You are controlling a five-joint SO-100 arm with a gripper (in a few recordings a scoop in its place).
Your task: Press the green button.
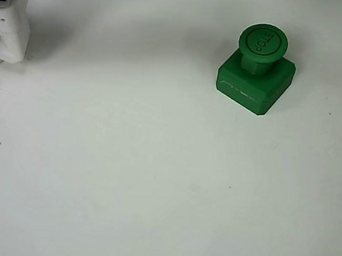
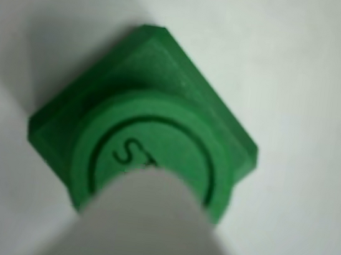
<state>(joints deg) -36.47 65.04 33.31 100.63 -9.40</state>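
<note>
— One thing matters here: where does the green button sit from the jaws?

— Straight ahead at twelve o'clock in the wrist view. A pale blurred fingertip already covers the lower part of the cap, hiding the end of "STOP".

— Touching it?

— Can't say; the blur hides any gap (it looks very near). Whether the jaws are released or clenched, I cannot tell either, since a single pale shape shows.

— And on the worktop?

— In the overhead view the button stands toward one o'clock, upright on its square base, well apart from the white arm part at ten o'clock.

— So the push?

— My guess: straight along the stem, down onto the cap's centre.
</note>
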